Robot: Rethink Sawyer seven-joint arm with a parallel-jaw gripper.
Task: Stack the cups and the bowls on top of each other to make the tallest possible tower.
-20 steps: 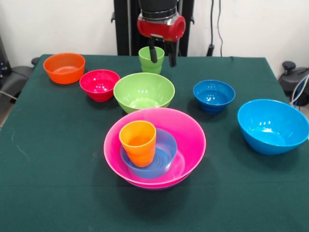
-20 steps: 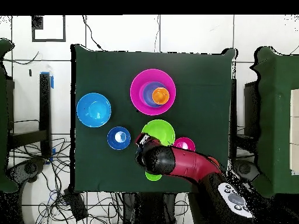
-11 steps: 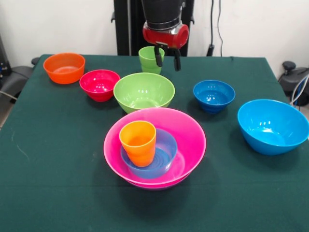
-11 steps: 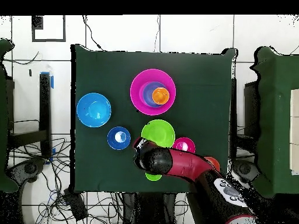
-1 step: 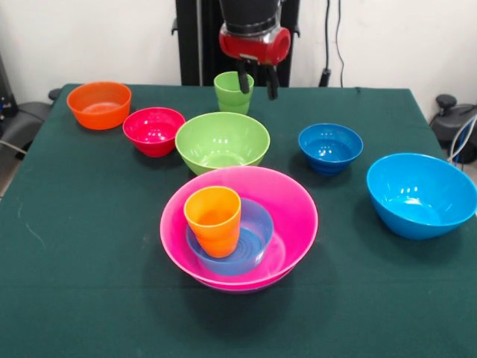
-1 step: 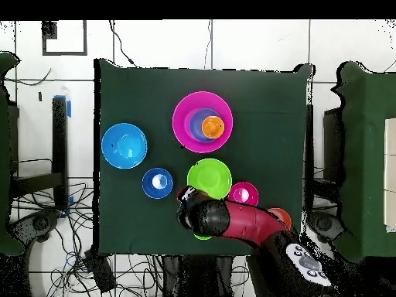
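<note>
The light green ribbed plastic cup point(image 5: 233, 92) stands upright near the far edge of the green-clothed surface point(image 5: 89, 246), just behind the lime green plastic bowl point(image 5: 222, 142), its long axis straight up and its open mouth to the ceiling. And well in front of it hangs the pincer point(image 5: 258, 82) — released, two dark fingers spread and pointing down, nothing between them. In the front view one finger overlaps the cup's rim while the other hangs clear off to the side toward the dark-blue small bowl point(image 5: 330, 147); so the cup lies well behind the pincer, a little toward the orange-bowl side, and a touch lower. That finger is in front of the cup, not over its mouth. From overhead the red arm point(image 6: 240, 223) covers most of the cup, only a sliver of green peeking out at the near edge.

Moving outward: the tower so far is the wide pink glossy bowl point(image 5: 294, 205) near the middle of the surface, holding a light-blue small bowl point(image 5: 253, 237) with the orange ribbed cup point(image 5: 213, 219) upright inside. It sits well apart from the pincer, with the lime bowl between.

My call: the pincer needs a good move back toward the far edge, a small sideways shift and a descent to straddle the green cup's wall, and that offset is what matters.
</note>
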